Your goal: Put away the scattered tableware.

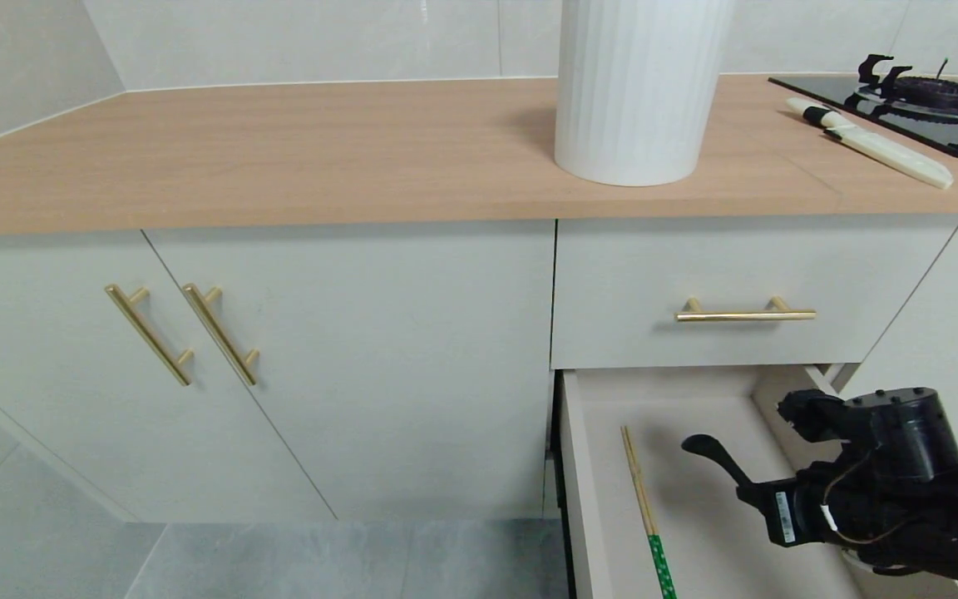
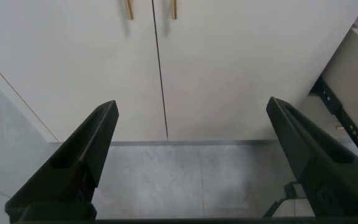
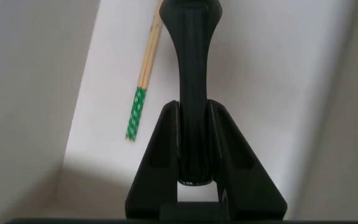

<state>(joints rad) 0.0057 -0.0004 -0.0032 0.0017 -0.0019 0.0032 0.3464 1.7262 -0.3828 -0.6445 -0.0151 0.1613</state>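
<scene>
The lower drawer (image 1: 580, 466) stands pulled out under the counter. A pair of wooden chopsticks with green ends (image 1: 642, 499) (image 3: 143, 74) lies on its floor near one side wall. My right gripper (image 1: 766, 499) (image 3: 193, 118) hovers over the drawer, shut on the handle of a black spoon (image 1: 708, 453) (image 3: 191, 50) that sticks out over the drawer floor, beside the chopsticks. On the counter by the stove lies a cream-handled knife (image 1: 870, 141). Low in front of the cabinet doors (image 2: 160, 68), my left gripper (image 2: 191, 109) is open and holds nothing.
A tall white ribbed container (image 1: 637, 91) stands on the wooden counter (image 1: 279, 158). A black gas stove (image 1: 928, 104) is at the far right. The upper drawer with a gold handle (image 1: 745, 314) is closed. Two gold handles (image 1: 184, 333) mark the cabinet doors. Grey floor lies below.
</scene>
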